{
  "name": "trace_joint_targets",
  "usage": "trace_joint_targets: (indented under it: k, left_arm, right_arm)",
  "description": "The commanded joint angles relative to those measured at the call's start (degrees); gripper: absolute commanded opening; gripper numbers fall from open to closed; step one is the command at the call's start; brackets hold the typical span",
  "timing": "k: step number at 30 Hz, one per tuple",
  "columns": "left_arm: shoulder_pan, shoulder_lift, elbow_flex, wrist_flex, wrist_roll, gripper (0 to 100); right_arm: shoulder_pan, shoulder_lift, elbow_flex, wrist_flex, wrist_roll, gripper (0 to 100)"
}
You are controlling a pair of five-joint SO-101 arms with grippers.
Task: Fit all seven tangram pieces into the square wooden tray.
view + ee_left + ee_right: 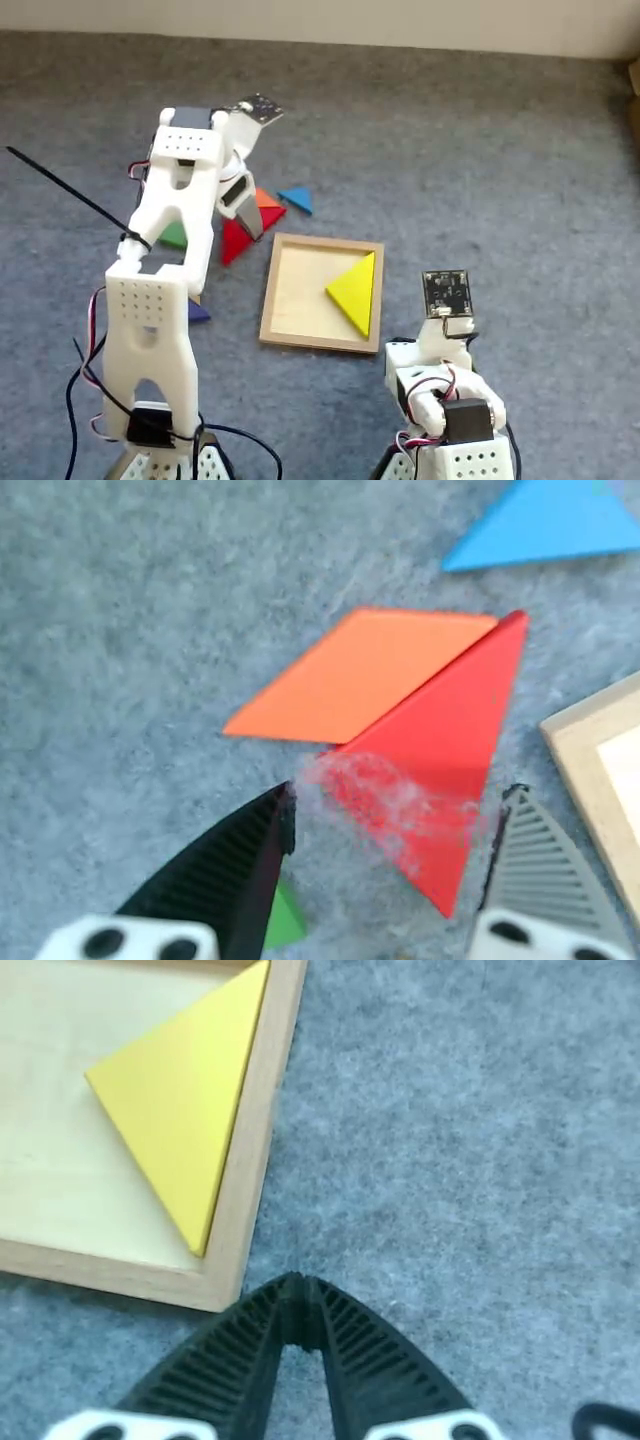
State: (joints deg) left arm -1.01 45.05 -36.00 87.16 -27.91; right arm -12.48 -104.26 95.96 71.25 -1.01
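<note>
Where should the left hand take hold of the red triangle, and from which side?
Probably at the narrow corner nearest the left hand, coming straight down from above. The red triangle lies flat on the carpet. The orange piece lies against a short edge, but this corner is free on both sides.

A yellow triangle (357, 292), red triangle (440, 760), orange parallelogram (365, 675), grey carpet (480, 150).

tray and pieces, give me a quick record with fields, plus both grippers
tray: square, wooden, on grey carpet
in tray: yellow triangle, along one side
outside tray: red triangle, orange piece against it, blue triangle, green piece
left gripper: open, over the red triangle
right gripper: shut, over carpet by a tray corner
</note>
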Motion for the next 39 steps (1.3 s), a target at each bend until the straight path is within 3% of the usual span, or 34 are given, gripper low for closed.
trace_joint_targets:
  k: [1,19,28,39]
  left_arm:
    - [2.7,0.7,-1.4,-0.6,-0.5,32]
    - [2.9,6.8,-5.4,-1.1,-0.3,31]
    - [2.9,6.4,-5.4,-0.9,-0.5,23]
    - [3.5,4.6,-7.4,5.9,-0.5,14]
  right_arm:
    - [0.5,-0.9,8.6,0.4,-0.3,1.5]
    - [0.5,-0.9,8.6,0.4,-0.3,1.5]
    - [0.5,-0.9,8.6,0.4,-0.3,1.5]
    - [0.5,-0.9,8.6,0.4,-0.3,1.5]
